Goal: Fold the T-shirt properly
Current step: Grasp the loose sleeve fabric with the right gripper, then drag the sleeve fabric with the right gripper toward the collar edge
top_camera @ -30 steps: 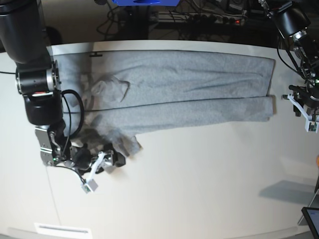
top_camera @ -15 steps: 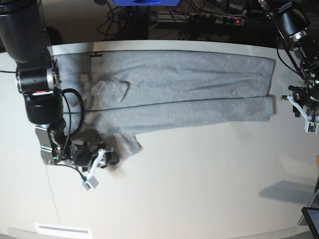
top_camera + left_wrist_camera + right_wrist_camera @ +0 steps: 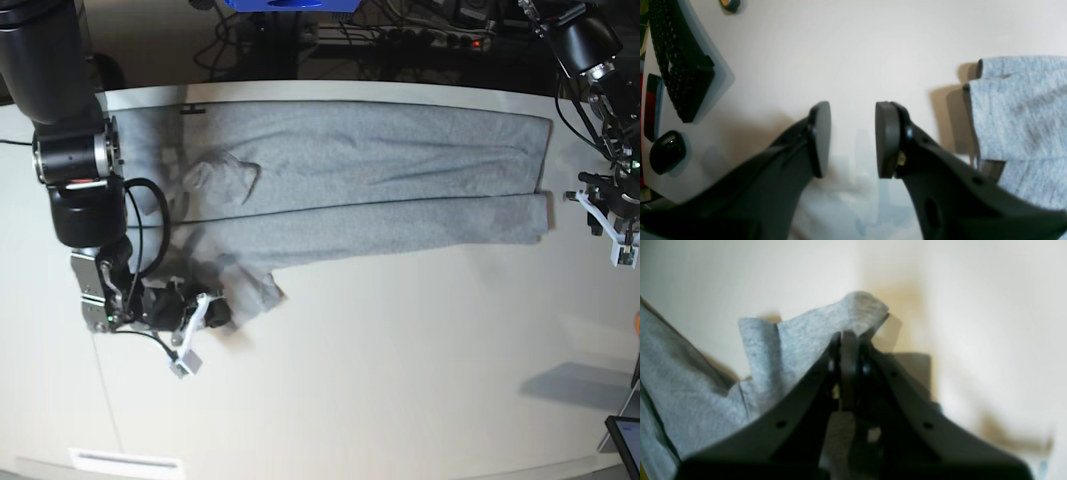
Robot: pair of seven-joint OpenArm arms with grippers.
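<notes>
The T-shirt (image 3: pixel 370 180) lies lengthwise across the worktop (image 3: pixel 400 380). The right claw (image 3: pixel 848 340) pinches its loose sleeve end; the left claw (image 3: pixel 852 140) hangs parted beside the far hem.

Grey T-shirt (image 3: pixel 370 180) spread lengthwise on white table (image 3: pixel 400 380), right gripper (image 3: pixel 215 312) at its sleeve corner

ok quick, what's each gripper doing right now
Left gripper: open, empty, beside the heather-grey cotton T-shirt.
Right gripper: fingers shut on a corner of the T-shirt.
</notes>
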